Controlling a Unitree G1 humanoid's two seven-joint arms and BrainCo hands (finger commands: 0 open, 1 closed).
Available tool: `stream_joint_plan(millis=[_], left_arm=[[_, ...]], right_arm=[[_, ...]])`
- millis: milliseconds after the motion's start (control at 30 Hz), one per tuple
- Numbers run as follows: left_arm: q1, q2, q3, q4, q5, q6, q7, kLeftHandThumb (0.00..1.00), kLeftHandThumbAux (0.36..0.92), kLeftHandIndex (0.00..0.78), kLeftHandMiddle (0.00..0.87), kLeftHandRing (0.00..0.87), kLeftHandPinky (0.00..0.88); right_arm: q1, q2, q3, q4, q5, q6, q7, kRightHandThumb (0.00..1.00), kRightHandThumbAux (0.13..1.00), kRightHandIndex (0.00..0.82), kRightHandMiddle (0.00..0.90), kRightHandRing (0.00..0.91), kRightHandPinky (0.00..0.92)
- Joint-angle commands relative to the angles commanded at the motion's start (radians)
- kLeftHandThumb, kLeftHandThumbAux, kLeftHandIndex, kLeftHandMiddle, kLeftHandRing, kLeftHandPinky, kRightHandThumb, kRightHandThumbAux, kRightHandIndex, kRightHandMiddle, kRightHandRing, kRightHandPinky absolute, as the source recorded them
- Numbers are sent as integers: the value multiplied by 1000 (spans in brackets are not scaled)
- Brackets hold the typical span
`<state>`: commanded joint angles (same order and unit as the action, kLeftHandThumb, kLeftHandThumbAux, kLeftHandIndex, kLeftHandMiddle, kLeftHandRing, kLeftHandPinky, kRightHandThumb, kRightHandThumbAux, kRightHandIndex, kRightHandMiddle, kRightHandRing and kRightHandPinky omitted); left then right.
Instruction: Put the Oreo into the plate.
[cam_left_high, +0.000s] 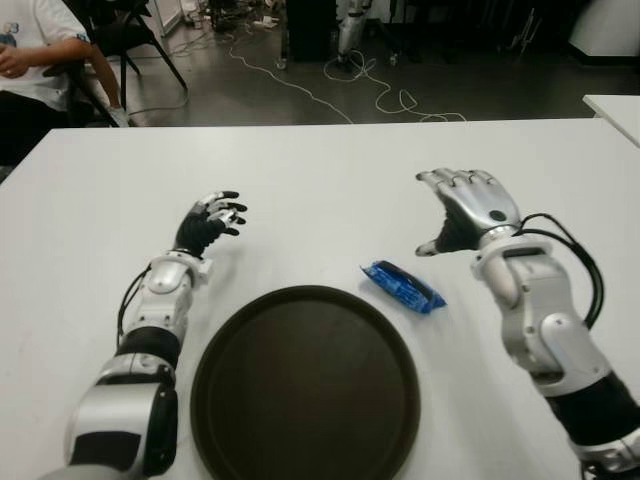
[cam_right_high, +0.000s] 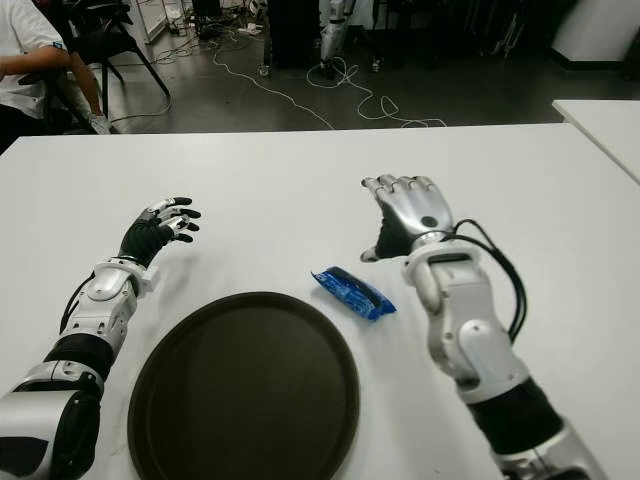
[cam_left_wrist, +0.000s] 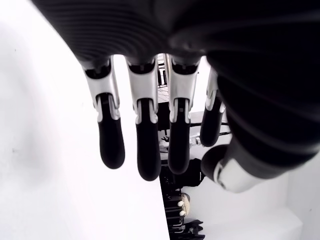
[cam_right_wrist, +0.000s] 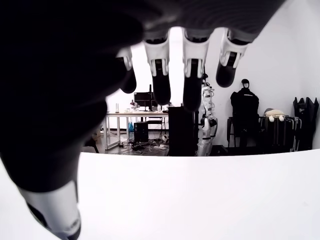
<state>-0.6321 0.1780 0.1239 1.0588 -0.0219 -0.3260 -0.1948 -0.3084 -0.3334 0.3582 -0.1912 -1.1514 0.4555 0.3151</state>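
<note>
A blue Oreo packet (cam_left_high: 403, 286) lies flat on the white table (cam_left_high: 320, 170), just beyond the right rim of the round dark plate (cam_left_high: 305, 385). My right hand (cam_left_high: 462, 208) hovers above the table a little to the right of and behind the packet, fingers spread and holding nothing; its wrist view shows its fingers (cam_right_wrist: 192, 75), bare table and the room beyond. My left hand (cam_left_high: 212, 222) shows to the left of the plate, fingers relaxed and holding nothing.
A seated person (cam_left_high: 35, 55) is at the far left beyond the table, next to a black chair (cam_left_high: 135, 40). Cables (cam_left_high: 380, 100) trail over the floor behind. A second white table's corner (cam_left_high: 615, 110) shows at the right edge.
</note>
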Motion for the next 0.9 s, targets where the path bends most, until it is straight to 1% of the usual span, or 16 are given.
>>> stream_joint_plan(millis=[133,200,400,467,700,767,900], left_arm=[[2,0,-2,-3,3,0,5,53,691,265,379,410,440],[2,0,-4,-4,6,0,9,51,694,266,378,407,435],[1,2,-6,-5,10,1,10,43,699,268,376,407,436],[1,2,-7,-5,12,1,12,44,705,271,378,409,437],[1,2,-11,-7,17,1,21,45,719,275,383,411,442],[1,2,-12,-7,17,1,22,43,716,272,380,408,435],[1,1,-12,-8,15,1,23,46,709,269,376,405,431]], right_arm=[[-1,29,5,6,-26,32,-4,0,777,160,233,254,287],[-2,39,7,9,-35,44,-3,0,774,185,251,273,303],[-3,58,15,12,-51,62,10,0,759,235,281,301,321],[-1,63,21,15,-56,63,10,0,742,253,290,311,336],[-4,57,43,22,-77,53,26,0,710,300,320,341,365],[-5,57,49,26,-83,53,28,0,704,314,335,358,380],[-3,56,59,24,-93,50,42,0,699,322,343,365,373]])
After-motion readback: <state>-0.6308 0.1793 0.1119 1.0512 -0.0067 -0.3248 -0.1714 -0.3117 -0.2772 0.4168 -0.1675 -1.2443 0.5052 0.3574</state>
